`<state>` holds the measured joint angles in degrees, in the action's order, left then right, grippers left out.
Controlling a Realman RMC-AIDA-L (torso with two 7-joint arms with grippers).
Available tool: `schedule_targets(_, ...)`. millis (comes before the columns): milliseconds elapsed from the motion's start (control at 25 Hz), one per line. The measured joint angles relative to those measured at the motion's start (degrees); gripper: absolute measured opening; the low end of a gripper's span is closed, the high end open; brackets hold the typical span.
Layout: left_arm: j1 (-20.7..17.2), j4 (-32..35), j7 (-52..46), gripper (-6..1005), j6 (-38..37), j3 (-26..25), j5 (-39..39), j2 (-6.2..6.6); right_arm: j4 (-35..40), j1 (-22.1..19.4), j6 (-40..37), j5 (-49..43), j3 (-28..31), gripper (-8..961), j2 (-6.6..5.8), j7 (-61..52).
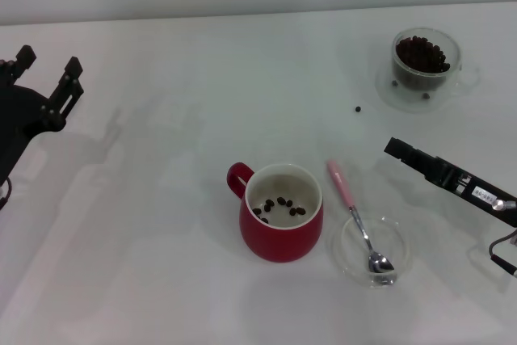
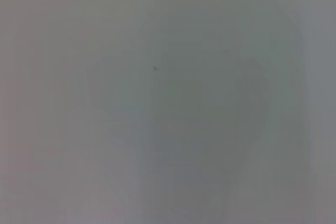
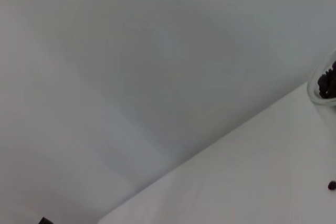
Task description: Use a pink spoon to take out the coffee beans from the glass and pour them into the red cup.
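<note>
Scanning L to R, we log what matters after the scooping.

Left end effector (image 1: 50,68): parked at far left above the counter (image 1: 145,264), fingers spread wide, holding nothing. Idle; its wrist view shows us only blank surface.

Red cup (image 1: 280,211): upright at centre-front, handle toward the left. A few coffee beans (image 1: 279,206) already lie on its cream bottom, so we judge the scooping done.

Pink spoon (image 1: 359,217): just right of the cup, lying free. Metal bowl rests in a shallow clear dish (image 1: 395,241), pink handle sticks out over the dish rim, pointing away from the robot & slightly left. Nothing grips it.

Stray bean (image 1: 358,108): alone on the counter, between spoon and glass.

Right end effector (image 1: 397,149): low over the counter, right of the spoon handle, apart from it. We cannot tell if its fingers are apart or closed. Its wrist view catches only the glass edge & the stray bean.

Glass (image 1: 426,57): far right-back on its clear saucer, well filled w/ beans.

Step in hand (our judgement): withdraw the right arm, leaving the spoon on the dish. Doing it well: draw the arm back clear of the pink handle, w/o dragging the dish or knocking the glass.
</note>
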<state>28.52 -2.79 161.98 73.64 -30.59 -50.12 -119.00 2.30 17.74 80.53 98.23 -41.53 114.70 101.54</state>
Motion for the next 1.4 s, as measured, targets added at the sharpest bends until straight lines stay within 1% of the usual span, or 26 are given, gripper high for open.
schedule_targets(240,0.0,0.1,0.0,679,0.1,0.0,-0.7,0.0,3.6,-0.3,0.2,0.7,1.1,204,-0.01,0.4)
schedule_targets(440,0.2,0.2,0.0,679,0.1,0.0,-0.9,0.0,8.0,0.4,0.3,0.8,5.6,203,0.08,5.0)
schedule_targets(480,0.4,0.2,0.0,679,0.2,0.0,-1.5,0.0,9.0,0.6,0.3,0.9,7.1,203,0.07,6.4)
schedule_targets(560,0.7,0.3,0.0,679,0.2,0.0,-2.4,0.0,10.5,0.9,0.2,0.9,12.0,203,0.09,9.8)
schedule_targets(720,0.7,0.3,0.0,680,0.6,0.0,-5.2,-0.03,12.0,1.6,0.2,1.2,23.2,203,0.07,15.5)
schedule_targets(840,0.5,0.2,0.0,680,0.7,0.0,-6.1,-0.08,14.8,1.6,0.3,1.4,27.6,203,-0.07,17.4)
schedule_targets(880,0.4,0.0,0.0,680,0.8,0.0,-6.6,-0.11,15.5,1.6,0.2,1.4,28.5,203,-0.24,17.8)
schedule_targets(960,0.3,-0.2,0.0,680,0.9,0.0,-7.3,-0.16,16.4,1.6,0.2,1.4,30.8,203,-0.98,19.1)
schedule_targets(1120,0.2,-0.7,0.0,680,1.4,0.0,-9.1,-0.32,16.4,1.8,-0.4,1.4,33.8,203,-2.0,21.7)
schedule_targets(1400,0.7,-1.9,-0.1,680,1.2,0.0,-11.8,-0.31,16.9,2.3,-3.6,1.4,34.5,203,-3.66,24.1)
